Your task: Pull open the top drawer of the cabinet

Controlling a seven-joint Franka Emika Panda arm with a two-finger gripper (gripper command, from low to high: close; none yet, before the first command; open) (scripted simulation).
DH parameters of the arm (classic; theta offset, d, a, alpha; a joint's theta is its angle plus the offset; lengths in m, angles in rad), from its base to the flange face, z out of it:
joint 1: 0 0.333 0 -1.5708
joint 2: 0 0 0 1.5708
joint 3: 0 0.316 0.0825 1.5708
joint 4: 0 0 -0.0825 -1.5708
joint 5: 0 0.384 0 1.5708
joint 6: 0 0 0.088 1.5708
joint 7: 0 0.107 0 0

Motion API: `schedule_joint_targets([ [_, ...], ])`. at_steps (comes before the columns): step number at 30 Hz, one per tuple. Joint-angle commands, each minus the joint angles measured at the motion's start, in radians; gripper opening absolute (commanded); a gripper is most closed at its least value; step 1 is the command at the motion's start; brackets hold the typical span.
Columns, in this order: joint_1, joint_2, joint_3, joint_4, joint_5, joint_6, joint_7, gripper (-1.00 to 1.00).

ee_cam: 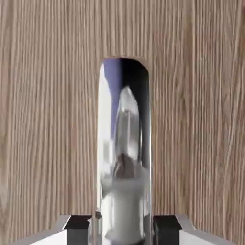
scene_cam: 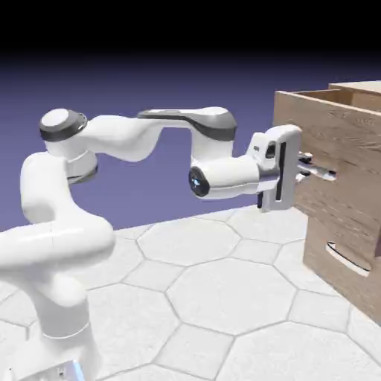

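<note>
Silver and mirror-bright, the top handle [ee_cam: 124,143] ran between the two fingertips of your tool [scene_cam: 303,170], and you had it pinched from both sides near the bottom edge of the hand view. That hold made sense: with a finger on either side of the bar, a backward pull could bring the top drawer [scene_cam: 324,141] along. The drawer already stood out from the cabinet [scene_cam: 361,86], its front well ahead of the lower drawer [scene_cam: 320,257], whose own handle [scene_cam: 347,258] you had left alone. Your arm [scene_cam: 123,138] was folded at the elbow, its forearm roughly level and the wrist dropping to a hand that pointed straight at the wood front, to the exterior view's right. That pose probably suited a level pull; any further opening called for drawing straight back, since a sideways drift might have slipped the grip.
</note>
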Motion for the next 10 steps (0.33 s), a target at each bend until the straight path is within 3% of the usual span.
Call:
schedule_joint_targets([
  [1, 0.033, 0.027, -0.022, -0.023, -0.004, 0.009, -0.031, -1.0],
  [4, 0.106, 0.026, -0.071, -0.092, -0.03, 0.008, -0.045, -1.0],
  [5, 0.106, 0.026, -0.071, -0.092, -0.03, 0.008, -0.045, 1.0],
  [10, 0.242, -0.037, -0.168, -0.236, -0.092, -0.001, -0.025, 1.0],
])
